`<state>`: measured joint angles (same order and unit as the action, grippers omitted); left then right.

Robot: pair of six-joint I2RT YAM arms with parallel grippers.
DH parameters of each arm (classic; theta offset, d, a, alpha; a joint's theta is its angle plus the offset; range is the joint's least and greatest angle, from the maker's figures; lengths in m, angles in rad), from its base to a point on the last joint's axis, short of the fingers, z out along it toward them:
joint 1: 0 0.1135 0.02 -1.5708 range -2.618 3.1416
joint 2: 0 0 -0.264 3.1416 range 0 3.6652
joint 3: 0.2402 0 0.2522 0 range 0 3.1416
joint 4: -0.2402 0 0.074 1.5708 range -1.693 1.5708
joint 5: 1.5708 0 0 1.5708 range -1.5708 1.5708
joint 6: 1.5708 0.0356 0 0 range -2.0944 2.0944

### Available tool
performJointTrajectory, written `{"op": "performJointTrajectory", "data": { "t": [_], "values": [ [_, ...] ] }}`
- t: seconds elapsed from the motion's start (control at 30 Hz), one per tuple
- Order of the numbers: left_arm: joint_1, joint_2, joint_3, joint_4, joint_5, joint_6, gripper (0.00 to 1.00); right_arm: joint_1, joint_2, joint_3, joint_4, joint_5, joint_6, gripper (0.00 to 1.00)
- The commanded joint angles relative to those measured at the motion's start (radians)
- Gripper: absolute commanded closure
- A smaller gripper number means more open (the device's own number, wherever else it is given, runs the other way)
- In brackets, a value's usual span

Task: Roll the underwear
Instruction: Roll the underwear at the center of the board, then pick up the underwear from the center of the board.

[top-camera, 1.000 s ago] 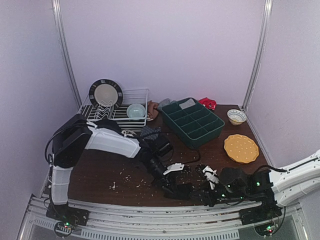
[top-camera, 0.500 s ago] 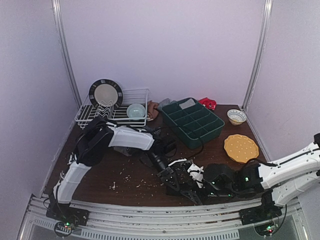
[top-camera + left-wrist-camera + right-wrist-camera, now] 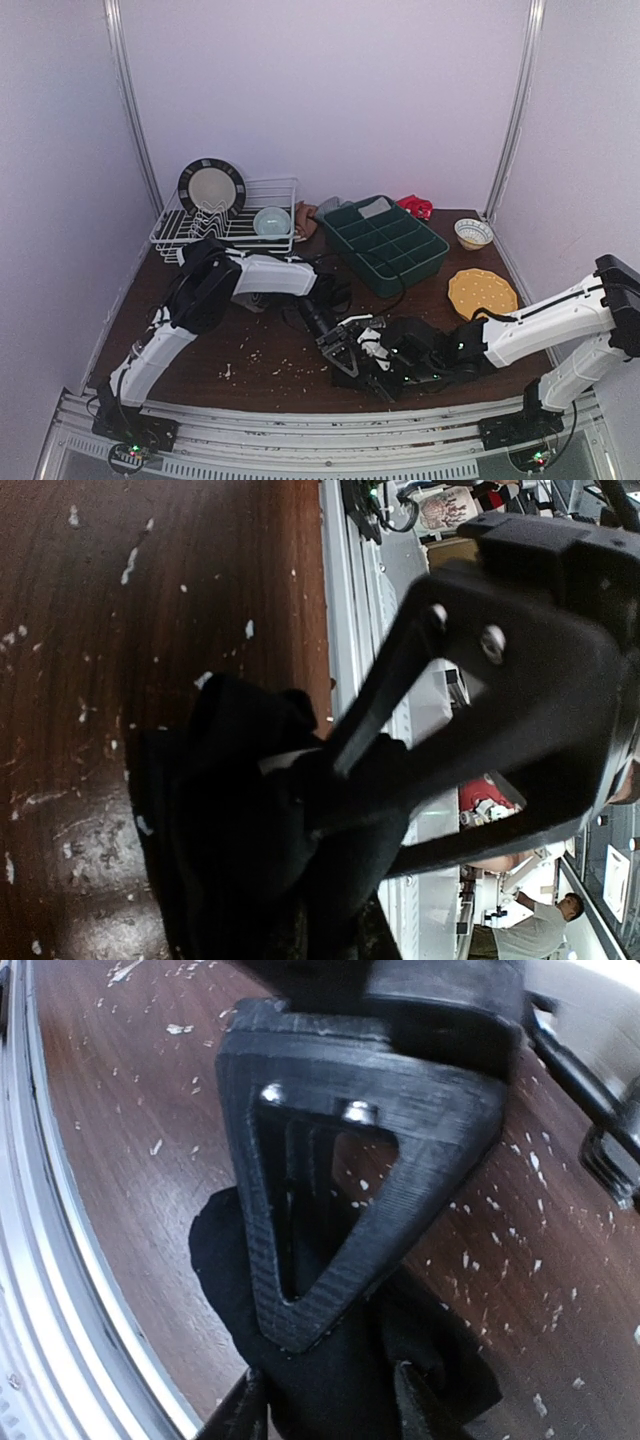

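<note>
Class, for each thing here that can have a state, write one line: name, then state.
Black underwear: bunched, at the near edge of the table.
Left claw: shut on the black underwear.
Right claw: fingers astride the same cloth; grip unclear.
Striped-rim plate: upright in the rack.
Teal bowl: tipped in the rack.
Yellow plate: flat on the table.
Small bowl: upright.
Green tray: one far compartment holds grey cloth.

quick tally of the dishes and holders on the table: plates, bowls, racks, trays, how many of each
plates: 2, black-rimmed plate, yellow plate
bowls: 2, teal bowl, patterned bowl
dish rack: 1
green tray: 1
total: 6
</note>
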<state>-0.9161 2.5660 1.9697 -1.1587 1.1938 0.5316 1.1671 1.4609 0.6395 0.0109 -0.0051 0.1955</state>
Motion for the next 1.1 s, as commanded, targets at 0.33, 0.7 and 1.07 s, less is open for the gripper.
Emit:
{"op": "performJointTrajectory", "data": {
  "t": [0.33,0.7,1.07],
  "values": [
    [0.022,0.009,-0.017,0.019,-0.221,-0.028,0.48,-0.021,0.048,-0.129,0.05,-0.145,0.172,1.0],
    [0.049,-0.176,-0.109,0.166,-0.424,-0.206,0.02,-0.03,0.054,-0.173,0.063,-0.141,0.24,1.0],
    [0.139,-0.498,-0.39,0.51,-0.717,-0.518,0.02,-0.045,0.042,-0.237,0.109,-0.156,0.374,1.0]
  ]
}}
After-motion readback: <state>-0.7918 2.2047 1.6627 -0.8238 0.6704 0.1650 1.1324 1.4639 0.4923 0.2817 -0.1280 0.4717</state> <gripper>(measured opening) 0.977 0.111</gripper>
